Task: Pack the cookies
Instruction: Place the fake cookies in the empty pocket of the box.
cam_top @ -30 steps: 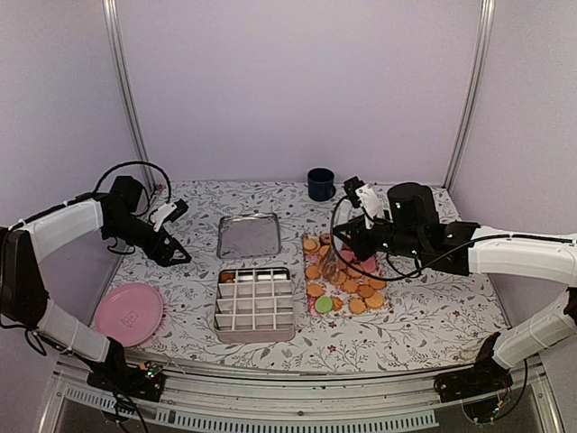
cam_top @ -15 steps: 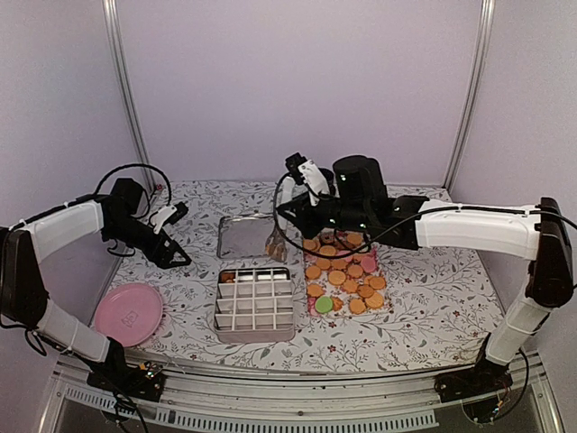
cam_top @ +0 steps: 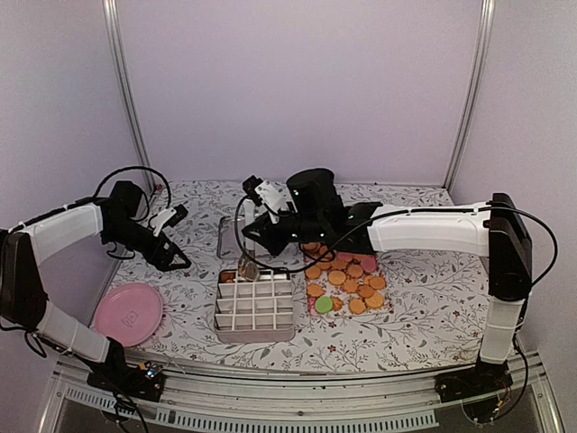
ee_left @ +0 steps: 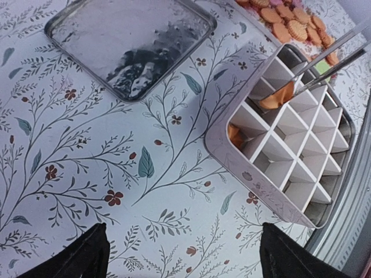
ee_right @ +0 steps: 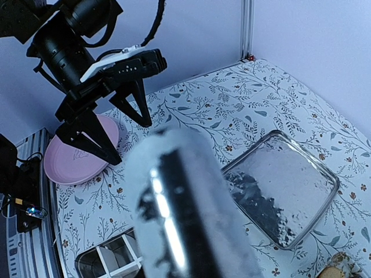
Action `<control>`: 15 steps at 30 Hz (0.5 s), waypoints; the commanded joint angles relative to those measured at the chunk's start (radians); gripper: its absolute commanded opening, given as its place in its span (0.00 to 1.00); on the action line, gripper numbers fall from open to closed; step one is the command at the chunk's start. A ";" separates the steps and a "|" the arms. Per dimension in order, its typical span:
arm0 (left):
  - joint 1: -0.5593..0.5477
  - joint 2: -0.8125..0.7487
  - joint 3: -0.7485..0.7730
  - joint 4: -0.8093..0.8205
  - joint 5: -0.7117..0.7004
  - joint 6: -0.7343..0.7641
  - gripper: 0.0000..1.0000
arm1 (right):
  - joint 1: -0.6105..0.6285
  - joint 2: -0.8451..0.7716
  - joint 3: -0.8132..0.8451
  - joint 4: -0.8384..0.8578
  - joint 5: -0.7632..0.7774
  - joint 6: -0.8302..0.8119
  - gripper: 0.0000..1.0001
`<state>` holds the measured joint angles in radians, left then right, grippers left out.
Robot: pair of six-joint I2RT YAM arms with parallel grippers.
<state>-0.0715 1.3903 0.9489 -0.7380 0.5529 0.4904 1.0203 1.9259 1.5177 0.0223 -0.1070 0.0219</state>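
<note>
- The right gripper [cam_top: 263, 230] is clamped on metal tongs [ee_left: 330, 55], probably because the cookies are too flat and small for its own fingers.
- The tongs pinch one orange cookie [ee_left: 276, 98] over a back cell of the box [ee_left: 232, 159], so I judge it is about to be released there.
- Most of the other cookies [cam_top: 347, 280] lie in a heap just right of the box.
- The left gripper [ee_left: 185, 258] hangs wide apart and empty, out of the way.
- The table [cam_top: 433, 307] has a floral cloth; a lid [ee_left: 130, 46] and a pink plate [cam_top: 129, 313] lie on it, with plain lilac walls around.
</note>
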 commanded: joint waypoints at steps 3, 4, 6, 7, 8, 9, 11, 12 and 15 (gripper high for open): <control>0.011 -0.035 -0.018 0.013 0.020 0.014 0.90 | 0.001 0.029 0.053 0.017 -0.026 0.000 0.08; 0.010 -0.036 -0.018 0.012 0.019 0.014 0.90 | 0.001 0.030 0.053 0.016 -0.028 0.001 0.11; 0.010 -0.038 -0.017 0.012 0.021 0.014 0.90 | 0.001 0.031 0.051 0.014 -0.028 0.005 0.17; 0.010 -0.039 -0.015 0.012 0.022 0.014 0.90 | 0.001 0.030 0.050 0.014 -0.029 0.007 0.18; 0.010 -0.040 -0.016 0.013 0.023 0.013 0.90 | 0.001 0.028 0.050 0.014 -0.029 0.007 0.23; 0.011 -0.040 -0.016 0.012 0.024 0.013 0.90 | 0.001 0.026 0.050 0.014 -0.029 0.007 0.26; 0.010 -0.037 -0.016 0.012 0.027 0.010 0.91 | 0.001 0.019 0.050 0.016 -0.027 0.006 0.29; 0.011 -0.037 -0.015 0.012 0.027 0.009 0.91 | 0.001 0.016 0.050 0.017 -0.026 0.006 0.32; 0.011 -0.040 -0.014 0.012 0.027 0.008 0.90 | 0.001 0.007 0.050 0.017 -0.025 0.002 0.35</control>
<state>-0.0708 1.3724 0.9466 -0.7372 0.5640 0.4904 1.0203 1.9446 1.5345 0.0147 -0.1242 0.0257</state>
